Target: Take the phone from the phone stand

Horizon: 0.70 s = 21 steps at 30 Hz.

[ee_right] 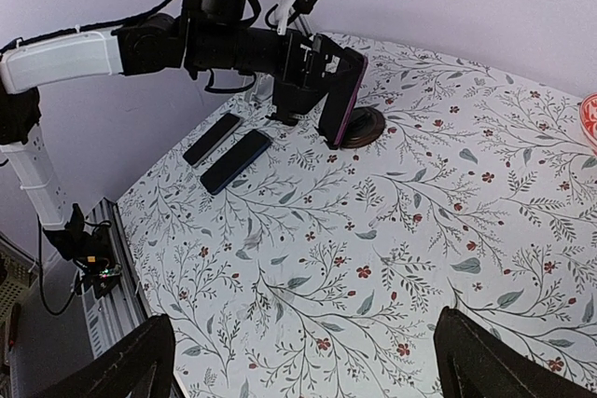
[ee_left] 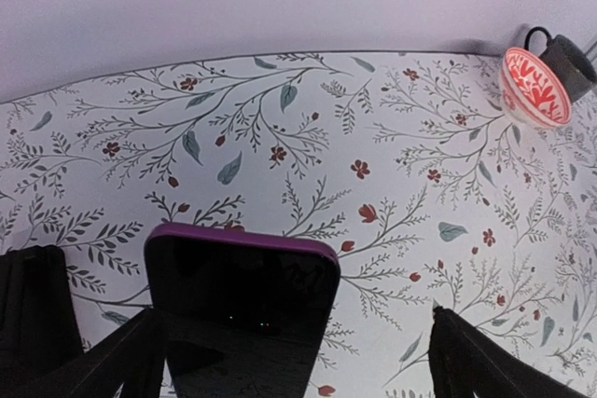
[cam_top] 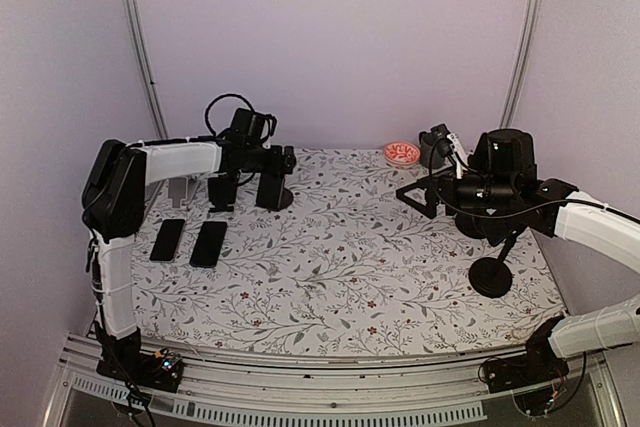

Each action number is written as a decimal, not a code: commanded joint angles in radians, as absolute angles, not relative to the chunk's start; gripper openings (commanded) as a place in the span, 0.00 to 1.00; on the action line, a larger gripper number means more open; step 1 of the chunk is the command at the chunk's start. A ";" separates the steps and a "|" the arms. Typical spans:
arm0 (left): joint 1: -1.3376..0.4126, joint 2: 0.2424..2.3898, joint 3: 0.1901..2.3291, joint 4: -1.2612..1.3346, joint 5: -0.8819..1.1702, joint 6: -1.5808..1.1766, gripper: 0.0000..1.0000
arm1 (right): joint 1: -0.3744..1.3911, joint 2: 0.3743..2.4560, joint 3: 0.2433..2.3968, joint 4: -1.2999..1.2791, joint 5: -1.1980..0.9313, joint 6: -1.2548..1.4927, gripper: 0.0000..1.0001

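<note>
A phone in a purple case point(ee_left: 242, 291) stands upright, leaning on a black phone stand with a round base point(ee_right: 362, 128) at the back left of the table. It also shows in the top view point(cam_top: 270, 190) and the right wrist view point(ee_right: 341, 100). My left gripper point(ee_left: 295, 316) is open, with its jaws either side of the phone's top; the phone sits close to the left finger point(ee_left: 112, 361) and apart from the right one. My right gripper point(ee_right: 303, 319) is open and empty, above the table's right side point(cam_top: 416, 194).
Two dark phones point(cam_top: 167, 239) point(cam_top: 208, 243) lie flat at the left. A second dark stand point(cam_top: 222, 192) and a silver stand point(cam_top: 180, 192) are beside the left gripper. A red bowl point(cam_top: 401, 153) sits at the back. A black round-based stand point(cam_top: 490, 275) is at the right.
</note>
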<state>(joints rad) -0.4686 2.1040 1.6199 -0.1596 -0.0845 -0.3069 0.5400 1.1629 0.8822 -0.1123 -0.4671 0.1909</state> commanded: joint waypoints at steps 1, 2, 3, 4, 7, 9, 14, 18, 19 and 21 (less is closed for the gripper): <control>-0.418 2.065 1.629 -0.194 0.003 -0.265 0.99 | 0.534 1.170 0.879 -0.091 -0.476 0.192 0.99; -0.407 2.066 1.630 -0.196 0.020 -0.259 0.99 | 0.534 1.170 0.879 -0.091 -0.477 0.192 0.99; -0.394 2.067 1.631 -0.196 0.043 -0.252 0.99 | 0.534 1.170 0.878 -0.091 -0.477 0.192 0.99; -0.384 2.069 1.634 -0.197 0.070 -0.243 0.99 | 0.534 1.170 0.879 -0.091 -0.478 0.191 0.99; -0.370 2.083 1.649 -0.196 0.122 -0.201 0.99 | 0.534 1.171 0.878 -0.091 -0.478 0.191 0.99; -0.365 2.094 1.654 -0.186 0.149 -0.174 0.99 | 0.534 1.173 0.879 -0.089 -0.482 0.191 0.99; -0.362 2.135 1.688 -0.184 0.207 -0.150 0.99 | 0.534 1.175 0.880 -0.089 -0.483 0.193 0.99; -0.362 2.165 1.712 -0.186 0.212 -0.152 0.99 | 0.535 1.174 0.881 -0.089 -0.482 0.192 0.99; -0.362 2.173 1.718 -0.189 0.210 -0.152 0.99 | 0.534 1.174 0.882 -0.091 -0.482 0.192 0.99; -0.362 2.186 1.727 -0.191 0.209 -0.152 0.99 | 0.534 1.172 0.882 -0.092 -0.480 0.192 0.99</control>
<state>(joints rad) -0.3599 2.1468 1.6909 -0.1860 0.1856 -0.1684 0.5400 1.1690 0.8822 -0.1116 -0.4728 0.1913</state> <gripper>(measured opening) 0.990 0.992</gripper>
